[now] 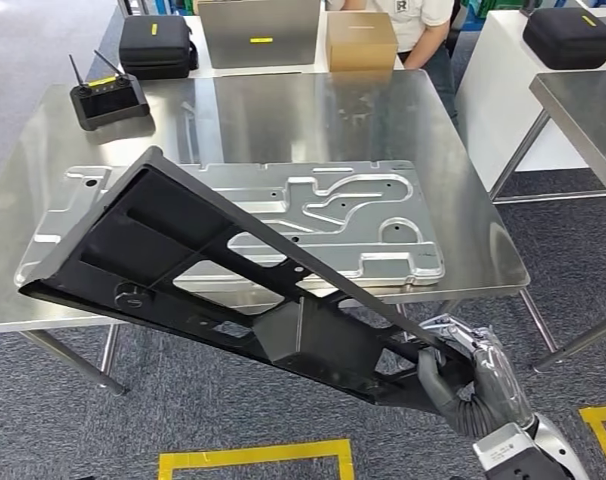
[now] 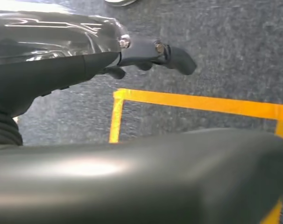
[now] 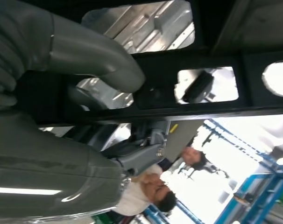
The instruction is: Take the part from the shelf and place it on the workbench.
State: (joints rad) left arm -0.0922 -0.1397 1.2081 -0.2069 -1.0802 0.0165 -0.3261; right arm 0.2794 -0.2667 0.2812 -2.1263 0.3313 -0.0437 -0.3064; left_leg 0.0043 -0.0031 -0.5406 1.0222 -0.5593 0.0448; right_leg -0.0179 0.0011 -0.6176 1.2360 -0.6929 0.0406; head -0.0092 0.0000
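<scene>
Part (image 1: 209, 270), a black cut-out frame, was held tilted over the workbench (image 1: 451, 180) near edge, above a silver stamped panel (image 1: 375, 215), clasped at its near right end by the right hand (image 1: 466, 375). Placing seemed underway; lowering flat was called for next. Left hand (image 2: 147, 53) was empty.

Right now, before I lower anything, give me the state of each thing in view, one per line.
black part: held tilted over the workbench's near edge, not yet set down
right hand: grips the black part's near end
left hand: holds nothing, fingers apart, above the floor
silver panel: lying flat on the workbench
workbench: steel top, carries the silver panel
black box with antennas: resting at the workbench's far left corner
</scene>
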